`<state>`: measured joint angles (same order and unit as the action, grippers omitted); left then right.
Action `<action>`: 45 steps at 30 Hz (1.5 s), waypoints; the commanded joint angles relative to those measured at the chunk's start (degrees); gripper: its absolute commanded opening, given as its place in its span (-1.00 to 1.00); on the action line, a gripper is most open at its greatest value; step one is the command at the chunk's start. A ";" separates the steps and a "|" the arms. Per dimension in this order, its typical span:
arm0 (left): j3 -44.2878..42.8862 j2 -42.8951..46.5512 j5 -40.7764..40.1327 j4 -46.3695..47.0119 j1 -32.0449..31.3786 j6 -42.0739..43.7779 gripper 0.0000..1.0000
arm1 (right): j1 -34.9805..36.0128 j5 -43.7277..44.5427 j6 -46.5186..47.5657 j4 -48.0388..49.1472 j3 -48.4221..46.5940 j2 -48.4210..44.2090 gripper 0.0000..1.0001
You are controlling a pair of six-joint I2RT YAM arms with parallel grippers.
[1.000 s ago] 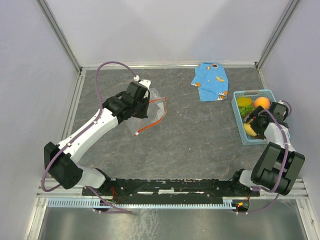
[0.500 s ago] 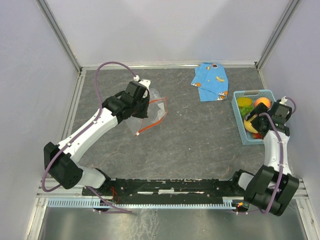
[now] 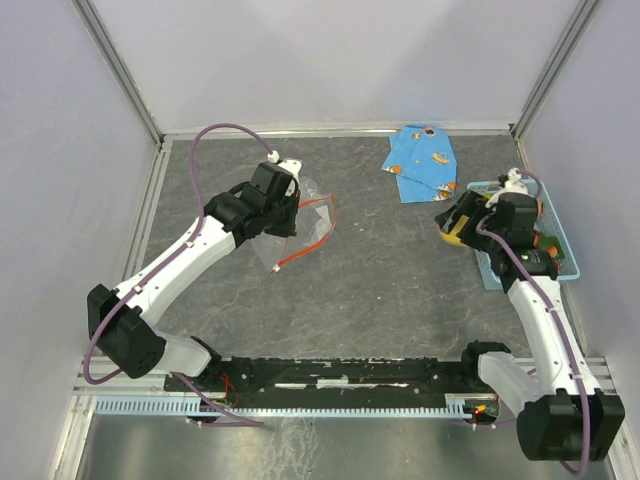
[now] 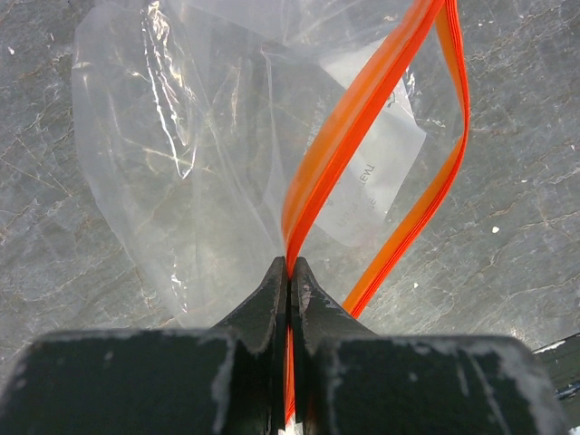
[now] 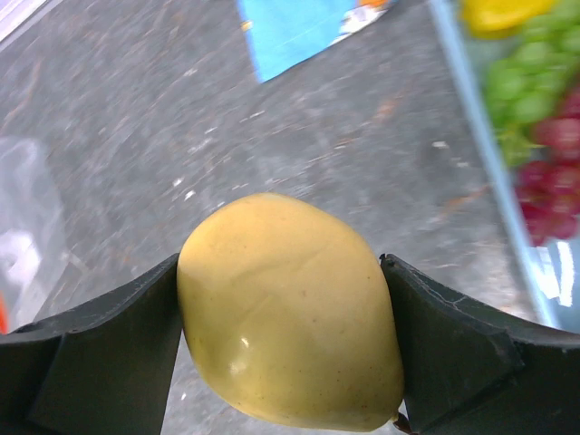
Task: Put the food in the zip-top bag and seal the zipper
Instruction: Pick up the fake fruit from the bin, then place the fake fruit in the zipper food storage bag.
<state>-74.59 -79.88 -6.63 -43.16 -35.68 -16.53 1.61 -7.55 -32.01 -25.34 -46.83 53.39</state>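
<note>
The clear zip-top bag (image 3: 312, 222) lies crumpled at the table's left middle, its mouth gaping. My left gripper (image 4: 290, 267) is shut on one side of the orange-red zipper (image 4: 362, 118); the other side loops off to the right. The bag (image 4: 181, 163) holds nothing that I can see. My right gripper (image 5: 285, 308) is shut on a pale yellow mango (image 5: 285, 290) and holds it above the table, just left of the basket. From above, this gripper (image 3: 452, 222) is well right of the bag. More food stays in the basket: green grapes (image 5: 530, 100), purple grapes (image 5: 557, 154) and a lemon (image 5: 498, 14).
The light-blue slotted basket (image 3: 562, 262) stands at the right edge, partly under my right arm. A folded blue patterned cloth (image 3: 425, 165) lies at the back, between bag and basket. Grey walls close in the table on three sides.
My right arm has lifted out of the basket and swung left with the yellow mango in its jaws. The left gripper and the bag have not moved.
</note>
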 commanded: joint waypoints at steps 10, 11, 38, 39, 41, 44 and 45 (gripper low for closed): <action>-0.12 2.24 2.65 2.50 0.44 2.82 -0.95 | 31.93 11.54 -0.93 18.55 -5.22 6.74 0.41; -0.08 2.31 2.92 2.55 0.44 2.82 -0.95 | 33.56 12.21 -0.30 20.29 -5.38 7.94 0.42; 1.10 5.66 6.87 5.33 1.73 3.02 -0.95 | 50.16 9.24 15.17 62.86 -1.45 33.36 0.49; 1.04 5.77 7.70 5.38 2.04 2.98 -0.95 | 50.16 9.06 15.01 64.09 -0.95 33.97 0.49; 1.15 5.82 10.06 5.89 2.78 2.64 -0.95 | 50.23 8.45 14.77 66.37 -0.28 35.63 0.48; 1.59 6.21 13.40 6.81 3.68 2.32 -0.95 | 50.25 8.43 13.59 68.18 -0.29 37.65 0.48; 1.63 6.29 13.70 6.97 3.76 2.32 -0.95 | 50.29 8.28 13.07 68.39 -0.55 38.19 0.48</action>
<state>-73.03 -75.46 1.78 -40.56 -32.69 -16.34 51.40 1.69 -17.78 35.18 -47.03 90.02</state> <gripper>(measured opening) 0.043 0.877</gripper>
